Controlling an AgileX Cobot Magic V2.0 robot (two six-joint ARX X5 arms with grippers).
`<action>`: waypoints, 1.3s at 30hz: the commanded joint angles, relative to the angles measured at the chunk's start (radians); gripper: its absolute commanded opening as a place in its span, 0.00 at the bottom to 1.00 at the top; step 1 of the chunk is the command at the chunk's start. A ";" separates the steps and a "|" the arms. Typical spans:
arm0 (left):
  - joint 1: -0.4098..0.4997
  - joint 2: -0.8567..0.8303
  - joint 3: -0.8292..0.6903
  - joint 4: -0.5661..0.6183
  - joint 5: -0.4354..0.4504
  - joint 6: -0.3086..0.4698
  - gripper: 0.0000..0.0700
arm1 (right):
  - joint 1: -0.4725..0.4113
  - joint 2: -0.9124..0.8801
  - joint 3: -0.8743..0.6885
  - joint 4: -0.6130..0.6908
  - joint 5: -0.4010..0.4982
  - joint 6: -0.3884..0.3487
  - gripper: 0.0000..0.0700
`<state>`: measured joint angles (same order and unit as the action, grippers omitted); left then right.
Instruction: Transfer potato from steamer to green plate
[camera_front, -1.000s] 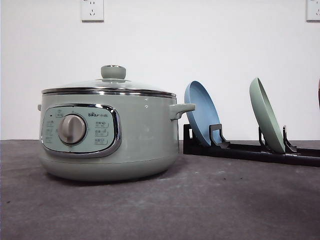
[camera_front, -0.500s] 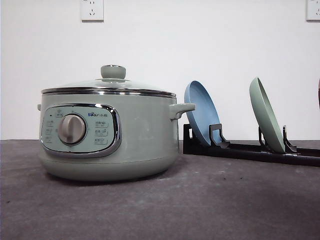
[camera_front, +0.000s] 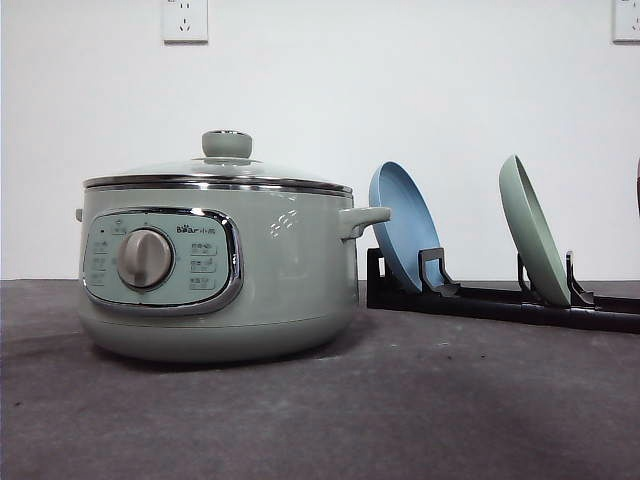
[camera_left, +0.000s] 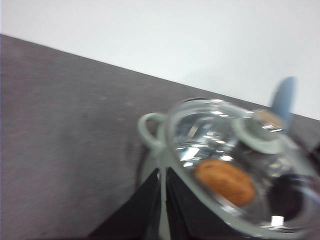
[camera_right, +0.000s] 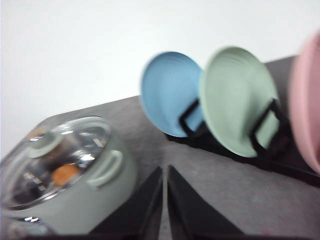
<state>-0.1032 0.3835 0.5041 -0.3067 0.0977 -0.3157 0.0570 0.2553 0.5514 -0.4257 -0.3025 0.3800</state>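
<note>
The steamer (camera_front: 220, 270) stands on the left of the table with its glass lid (camera_front: 215, 170) on. Through the lid the orange-brown potato (camera_left: 225, 181) lies inside the pot, and it also shows as an orange patch (camera_right: 65, 175) in the right wrist view. The green plate (camera_front: 533, 230) stands on edge in a black rack at the right. My left gripper (camera_left: 163, 200) is shut and empty, just outside the steamer's rim near a side handle (camera_left: 150, 131). My right gripper (camera_right: 165, 200) is shut and empty above the table, between the steamer (camera_right: 75, 170) and the green plate (camera_right: 239, 97).
A blue plate (camera_front: 400, 225) stands in the black rack (camera_front: 500, 300) beside the steamer's right handle. A pink plate (camera_right: 307, 100) stands in the rack past the green one. The lid carries a green knob (camera_front: 227, 144). Dark grey table surface lies in front of the pot and rack.
Only a small glint on the steamer's wall has shifted. The pot, lid and plates have not moved.
</note>
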 joint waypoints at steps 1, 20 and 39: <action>-0.006 0.050 0.077 -0.016 0.040 0.003 0.01 | 0.002 0.044 0.061 -0.013 -0.033 -0.037 0.00; -0.155 0.467 0.662 -0.405 0.357 0.247 0.01 | 0.070 0.462 0.559 -0.320 -0.299 -0.314 0.00; -0.194 0.467 0.662 -0.431 0.358 0.248 0.98 | 0.120 0.469 0.561 -0.339 -0.293 -0.302 0.96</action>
<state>-0.2932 0.8444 1.1416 -0.7448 0.4488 -0.0834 0.1749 0.7177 1.0939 -0.7712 -0.5980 0.0784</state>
